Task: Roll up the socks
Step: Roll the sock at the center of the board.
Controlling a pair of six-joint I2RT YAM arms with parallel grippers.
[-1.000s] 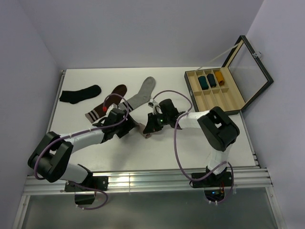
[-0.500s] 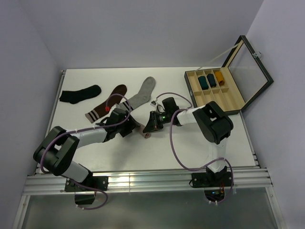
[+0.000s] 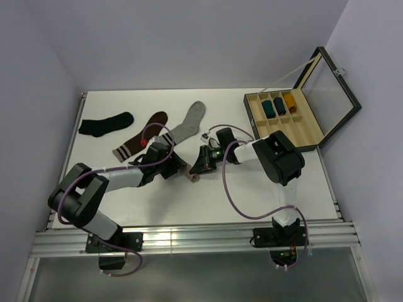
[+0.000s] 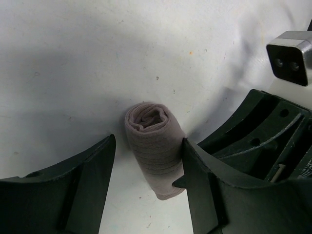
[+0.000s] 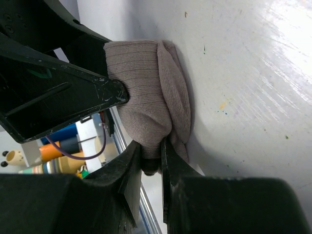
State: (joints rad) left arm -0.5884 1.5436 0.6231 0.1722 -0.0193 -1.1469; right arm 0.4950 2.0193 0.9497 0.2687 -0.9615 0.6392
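Mid-table [image 3: 264, 195], low, facing: right tool [image 5: 151, 157] pinches sock roll [image 5: 146, 92]; left tool [image 4: 148, 146] open astride.

White table top [image 3: 208, 201] in the middle of the frame, pale lilac walls [image 3: 189, 44] at the top and both sides, aluminium rail [image 3: 189, 242] along the lower edge, soft even light, faint shadows

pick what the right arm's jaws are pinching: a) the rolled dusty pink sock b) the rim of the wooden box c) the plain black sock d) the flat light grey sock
a: in the right wrist view the right gripper has its jaws shut on a fold at the end of the rolled dusty pink sock.
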